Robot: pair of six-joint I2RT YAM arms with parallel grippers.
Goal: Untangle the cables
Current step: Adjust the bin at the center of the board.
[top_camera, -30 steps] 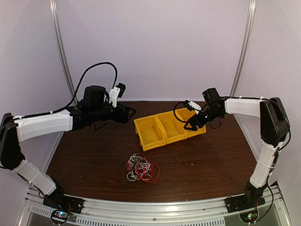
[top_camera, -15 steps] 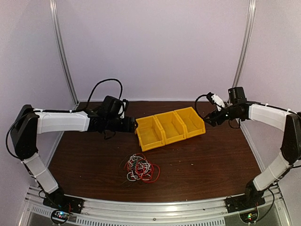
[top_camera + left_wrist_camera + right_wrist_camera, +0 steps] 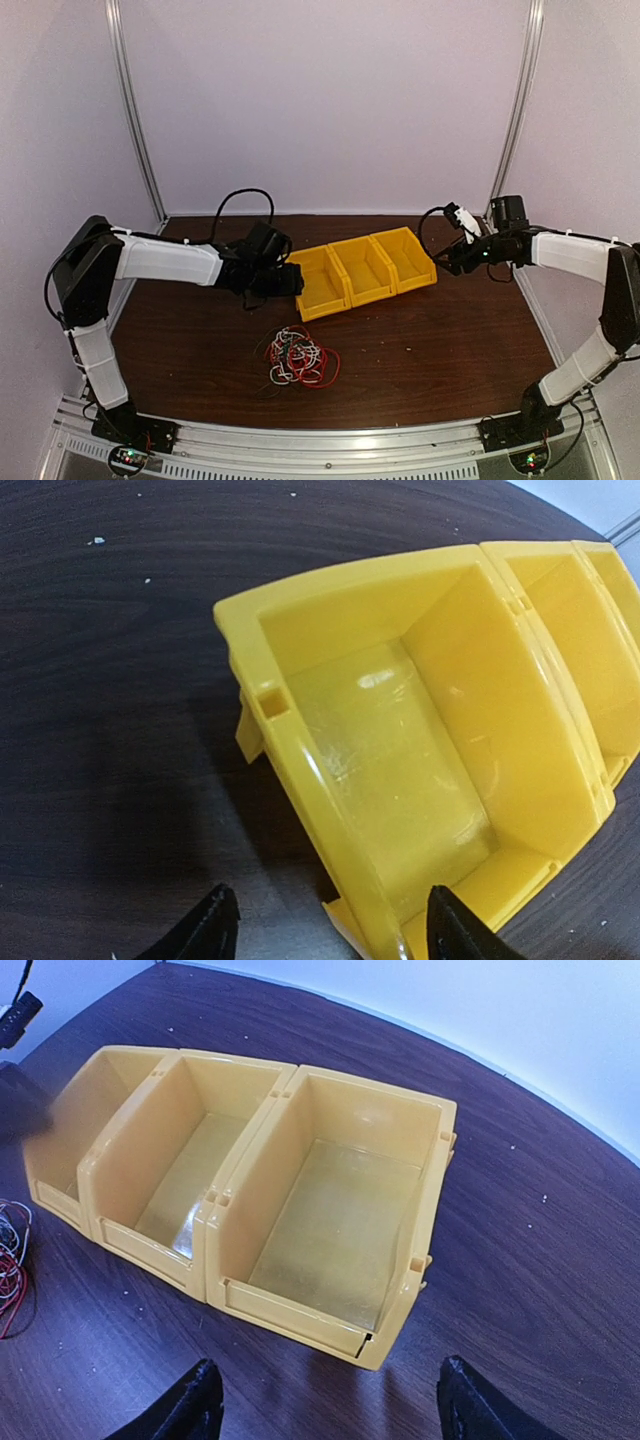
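Observation:
The cables (image 3: 299,358) lie in a small clump of red, white and black wires on the dark table, in front of the yellow bins. A few strands show at the left edge of the right wrist view (image 3: 10,1260). My left gripper (image 3: 293,281) is open and empty at the left end of the left yellow bin (image 3: 420,770), its jaws either side of the bin's near corner. My right gripper (image 3: 441,260) is open and empty just right of the right bin (image 3: 340,1210).
Three joined yellow bins (image 3: 362,270) stand in a row at the middle back of the brown table (image 3: 450,340), all empty. Pale walls and metal posts enclose the back and sides. The arm bases sit on the front rail.
My left arm has swung right and down until its gripper reaches the left bin's end. My right arm pulled back to the right, then eased slightly further right.

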